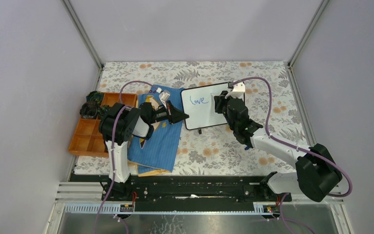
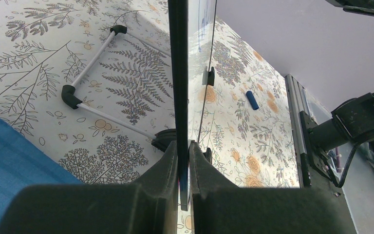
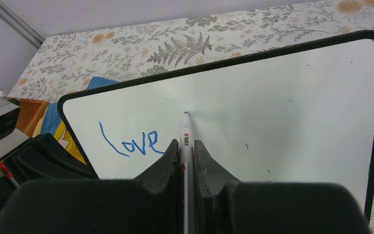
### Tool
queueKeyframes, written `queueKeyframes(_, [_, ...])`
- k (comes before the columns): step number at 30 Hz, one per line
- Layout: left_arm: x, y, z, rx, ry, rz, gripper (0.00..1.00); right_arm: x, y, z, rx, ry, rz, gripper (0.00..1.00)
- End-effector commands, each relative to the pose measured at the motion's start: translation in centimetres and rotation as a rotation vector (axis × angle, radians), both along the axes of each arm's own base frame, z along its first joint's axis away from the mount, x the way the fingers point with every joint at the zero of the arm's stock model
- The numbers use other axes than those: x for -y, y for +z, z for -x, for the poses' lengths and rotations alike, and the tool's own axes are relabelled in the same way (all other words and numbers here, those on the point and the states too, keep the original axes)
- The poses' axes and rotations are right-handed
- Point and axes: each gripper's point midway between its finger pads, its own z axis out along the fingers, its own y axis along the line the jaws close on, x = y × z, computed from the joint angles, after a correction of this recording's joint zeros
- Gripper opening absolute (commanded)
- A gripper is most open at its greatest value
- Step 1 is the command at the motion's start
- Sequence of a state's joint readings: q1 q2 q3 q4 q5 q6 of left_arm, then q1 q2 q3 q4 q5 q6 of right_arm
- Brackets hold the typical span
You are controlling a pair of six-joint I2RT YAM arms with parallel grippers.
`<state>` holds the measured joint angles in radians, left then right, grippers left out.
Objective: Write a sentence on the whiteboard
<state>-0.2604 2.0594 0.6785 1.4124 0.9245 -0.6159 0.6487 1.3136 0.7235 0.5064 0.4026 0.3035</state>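
The whiteboard point(image 1: 205, 106) stands propped on its small black feet on the floral table, white with a thin black frame point(image 3: 224, 63). In blue cursive the word "love" point(image 3: 132, 143) is written at its left; it also shows from above as "love" point(image 1: 198, 100). My left gripper point(image 1: 181, 116) is shut on the board's left edge, seen edge-on as the frame point(image 2: 178, 73) between the jaws of the left gripper point(image 2: 183, 146). My right gripper point(image 3: 186, 144) is shut on a white marker point(image 3: 185, 134), its tip at the board just right of the word.
A blue cloth lies under the left arm. An orange compartment tray point(image 1: 90, 131) sits at the left edge. A blue marker cap point(image 2: 252, 99) lies on the table. The board's white stand with black corners point(image 2: 85, 68) rests behind it.
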Motion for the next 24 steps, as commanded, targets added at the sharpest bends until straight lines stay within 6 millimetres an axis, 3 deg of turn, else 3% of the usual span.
queueKeyframes(1, [-1.3,-4.1,-0.1,-0.096,0.054,-0.068,0.00,0.2,1.9,-0.7,0.045,-0.022,-0.038,0.00])
queueKeyframes(24, [-1.3,-4.1,0.0,-0.098,0.056,-0.070,0.00,0.9,-2.4,1.7,-0.064,0.002,-0.024,0.00])
